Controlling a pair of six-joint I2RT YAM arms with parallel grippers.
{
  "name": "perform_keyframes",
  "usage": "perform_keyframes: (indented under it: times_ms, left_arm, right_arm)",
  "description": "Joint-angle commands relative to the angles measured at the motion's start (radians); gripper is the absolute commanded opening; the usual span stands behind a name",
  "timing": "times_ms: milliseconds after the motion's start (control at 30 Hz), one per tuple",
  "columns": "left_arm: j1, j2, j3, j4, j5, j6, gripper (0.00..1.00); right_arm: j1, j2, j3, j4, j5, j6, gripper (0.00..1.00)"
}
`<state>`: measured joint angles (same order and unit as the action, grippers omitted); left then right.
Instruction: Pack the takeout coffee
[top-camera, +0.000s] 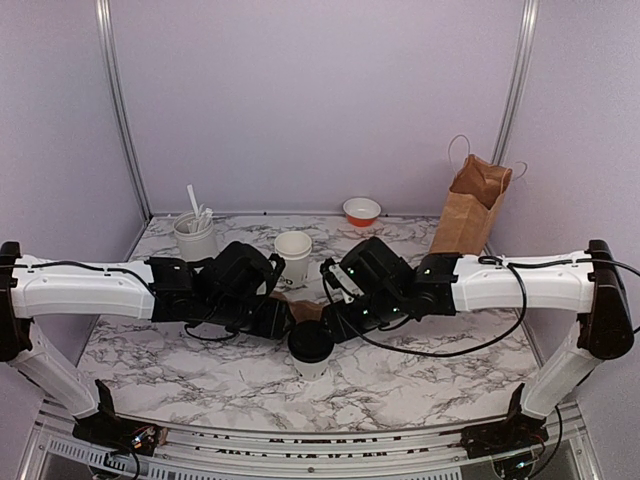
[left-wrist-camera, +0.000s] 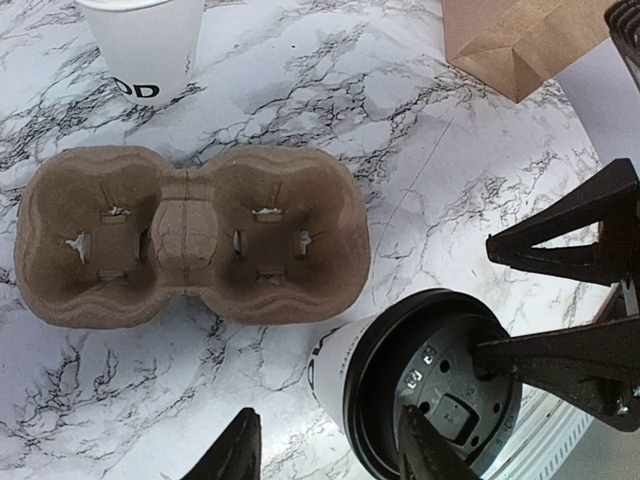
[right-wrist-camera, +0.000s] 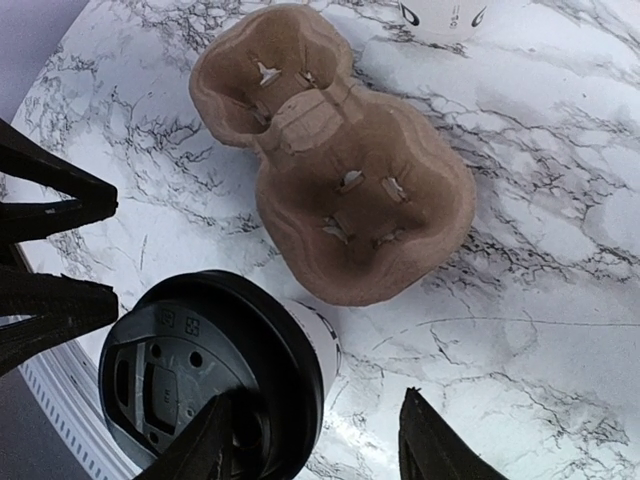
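Observation:
The takeout coffee (top-camera: 311, 347), a white cup with a black lid, stands upright on the marble table in front of a brown two-slot cardboard carrier (left-wrist-camera: 190, 235). My left gripper (left-wrist-camera: 335, 450) is open and empty, hovering above the table; one finger overlaps the lid (left-wrist-camera: 430, 385). My right gripper (right-wrist-camera: 315, 445) is open and empty too, one finger over the lid (right-wrist-camera: 200, 360). The carrier (right-wrist-camera: 340, 160) lies empty just behind the cup. In the top view both grippers, the left (top-camera: 275, 318) and the right (top-camera: 338, 322), meet over the carrier and hide most of it.
A brown paper bag (top-camera: 470, 205) stands open at the back right. A lidless white cup (top-camera: 293, 252) stands behind the carrier. A white utensil holder (top-camera: 196, 236) is at the back left, and an orange-and-white bowl (top-camera: 361, 211) by the back wall.

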<state>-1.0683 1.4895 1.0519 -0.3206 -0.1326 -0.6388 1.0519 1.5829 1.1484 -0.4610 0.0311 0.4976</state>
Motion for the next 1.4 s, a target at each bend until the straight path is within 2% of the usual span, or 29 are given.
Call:
perform_keyframes:
  times_ms: [0, 267, 467, 700, 1000, 1367]
  left_arm:
    - [-0.003, -0.021, 0.035, -0.033, 0.014, 0.031, 0.48]
    - [-0.007, 0.012, 0.057, -0.031, 0.051, 0.051, 0.5]
    - [-0.009, 0.038, 0.081, -0.034, 0.068, 0.071, 0.5]
    - [-0.008, 0.087, 0.088, -0.032, 0.067, 0.081, 0.5]
    - [-0.008, 0.103, 0.079, -0.033, 0.064, 0.076, 0.5]
    - [-0.008, 0.102, 0.063, -0.032, 0.061, 0.07, 0.5]
  right_arm:
    - [0.012, -0.015, 0.056, -0.017, 0.019, 0.007, 0.54]
    - [0.011, -0.052, 0.048, -0.009, 0.023, 0.016, 0.54]
    - [0.015, -0.118, -0.023, 0.016, -0.006, 0.002, 0.54]
    - [0.102, -0.196, -0.104, 0.054, 0.062, -0.04, 0.55]
    - [0.203, -0.168, -0.144, 0.145, 0.226, -0.143, 0.61]
    - [0.216, -0.103, -0.164, 0.216, 0.322, -0.201, 0.74]
